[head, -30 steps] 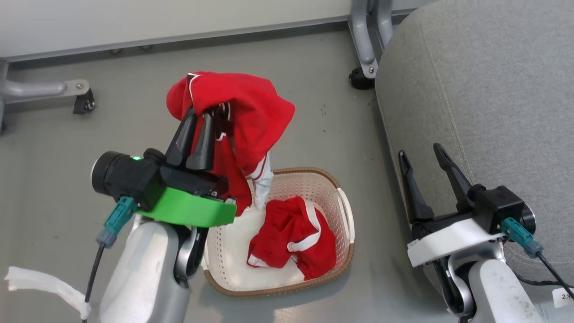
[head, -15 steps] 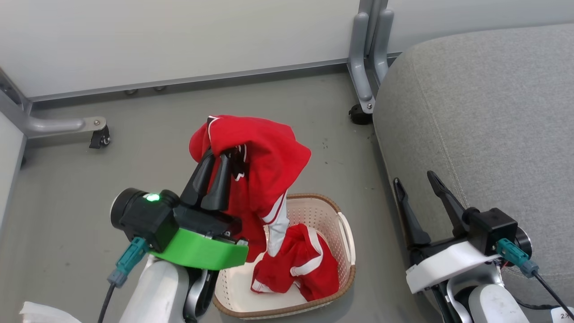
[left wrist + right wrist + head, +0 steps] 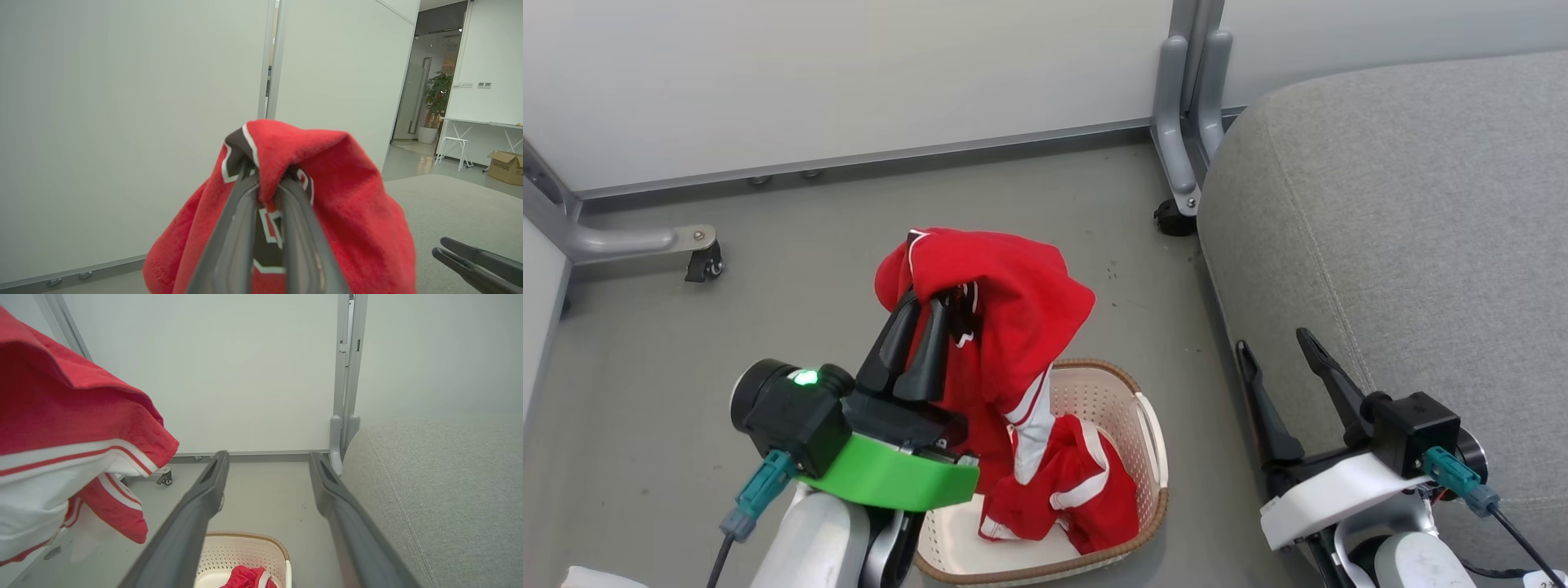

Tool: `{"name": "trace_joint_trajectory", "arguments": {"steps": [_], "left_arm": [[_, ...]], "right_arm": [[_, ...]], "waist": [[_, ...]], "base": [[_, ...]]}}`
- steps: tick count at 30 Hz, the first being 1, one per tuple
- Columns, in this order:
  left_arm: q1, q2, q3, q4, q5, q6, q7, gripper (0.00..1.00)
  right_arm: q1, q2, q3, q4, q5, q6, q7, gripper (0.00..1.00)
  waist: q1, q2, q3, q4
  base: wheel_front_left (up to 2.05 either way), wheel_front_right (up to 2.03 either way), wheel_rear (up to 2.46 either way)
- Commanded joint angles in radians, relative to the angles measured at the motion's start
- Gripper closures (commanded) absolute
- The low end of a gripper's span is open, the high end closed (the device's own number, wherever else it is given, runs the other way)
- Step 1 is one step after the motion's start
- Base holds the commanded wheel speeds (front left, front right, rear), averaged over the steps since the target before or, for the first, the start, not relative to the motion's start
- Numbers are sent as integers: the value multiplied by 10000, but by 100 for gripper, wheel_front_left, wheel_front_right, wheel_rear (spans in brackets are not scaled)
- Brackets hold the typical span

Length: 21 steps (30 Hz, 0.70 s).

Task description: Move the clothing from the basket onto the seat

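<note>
The camera has tipped upward. The left gripper (image 3: 929, 300) stays clamped on red clothing (image 3: 1021, 302) above the basket (image 3: 1150, 425); the right gripper (image 3: 1272, 341) gapes, empty.

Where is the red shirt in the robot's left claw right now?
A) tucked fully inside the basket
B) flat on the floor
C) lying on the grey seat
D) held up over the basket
D: the left gripper is shut on the red garment, which hangs from it above the basket, apart from the seat.
</note>
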Motion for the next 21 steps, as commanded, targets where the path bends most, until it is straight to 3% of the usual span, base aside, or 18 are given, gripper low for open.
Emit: {"name": "trace_joint_trajectory", "arguments": {"steps": [1, 10, 21], "left_arm": [[112, 84, 24, -72, -84, 31, -1, 100], [35, 139, -12, -166, -85, 79, 0, 100], [-129, 147, -126, -346, 13, 136, -3, 100]], "right_arm": [[19, -31, 27, -40, 14, 1, 26, 0], [-362, -24, 1062, -75, 71, 1, 236, 0], [-1938, -233, 4556, -119, 1310, 1, 631, 0]], "waist": [[1, -1, 11, 7], [1, -1, 72, 71], [1, -1, 196, 205]], "base": [[0, 0, 0], [0, 0, 0], [0, 0, 0]]}}
